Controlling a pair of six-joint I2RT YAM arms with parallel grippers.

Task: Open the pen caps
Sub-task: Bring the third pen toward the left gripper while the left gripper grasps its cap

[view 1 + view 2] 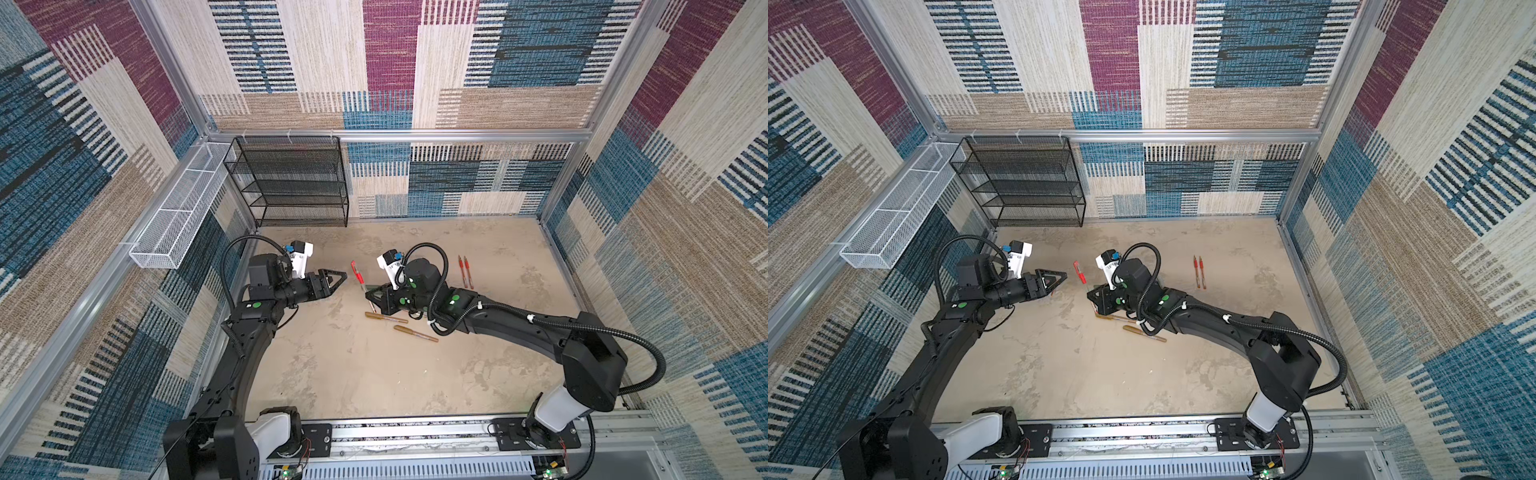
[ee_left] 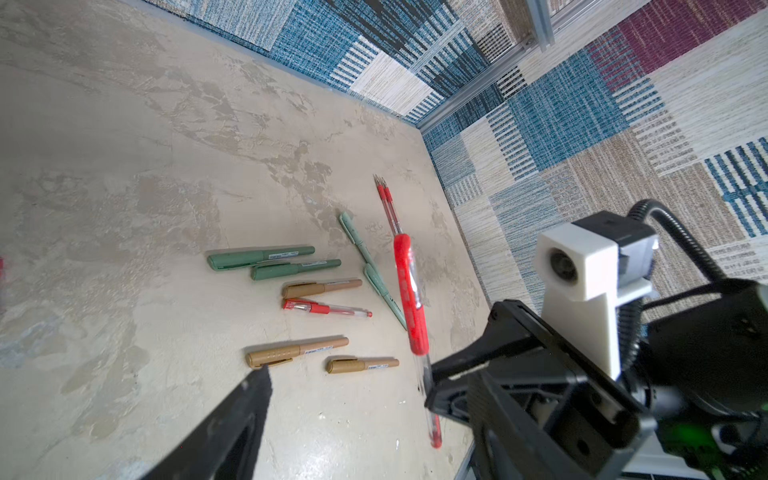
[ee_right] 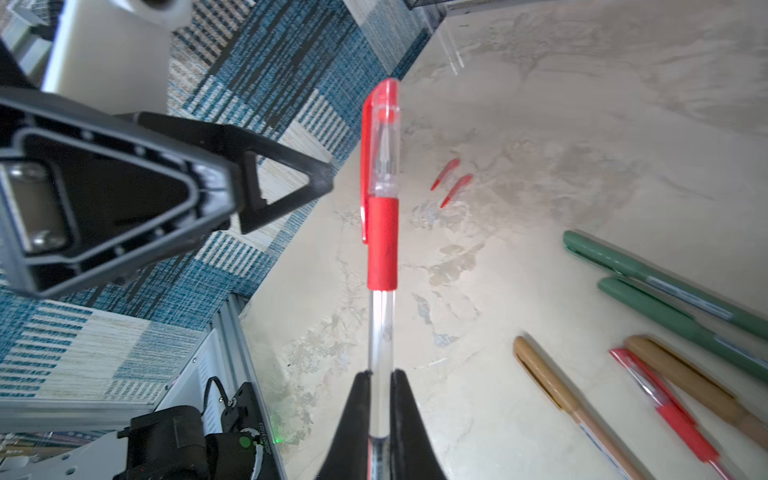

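The step in hand is uncapping one red pen (image 3: 382, 249). The right gripper (image 3: 380, 376) is clamped on its clear barrel and holds it up off the table (image 1: 353, 374). The cap (image 3: 384, 137) is seated on the far end and points toward the left gripper (image 1: 338, 277). The left gripper sits just beside that cap without touching it. Its jaws are apart and hold nothing, and they stand wide open, since the left wrist view shows both fingers well apart.

The other pens lie on the table under and beside the right arm: two dark green markers (image 2: 262, 257), three gold markers (image 2: 297, 350), two pale green pens (image 2: 356, 240) and a second red pen (image 2: 326, 308). All have caps on as far as I can see. Two bare red pens (image 1: 462, 271) lie close together on the right side of the table. Two small red pieces (image 3: 445, 174) on the table past the held pen look like their caps.

Next, I judge, the left gripper has to move in until the cap sits between its jaws. It should close on the cap alone, not on the rubber grip below it, then pull straight along the pen while the right gripper holds firm. The cap is thin and its clip sticks out, so a skewed grip may slip
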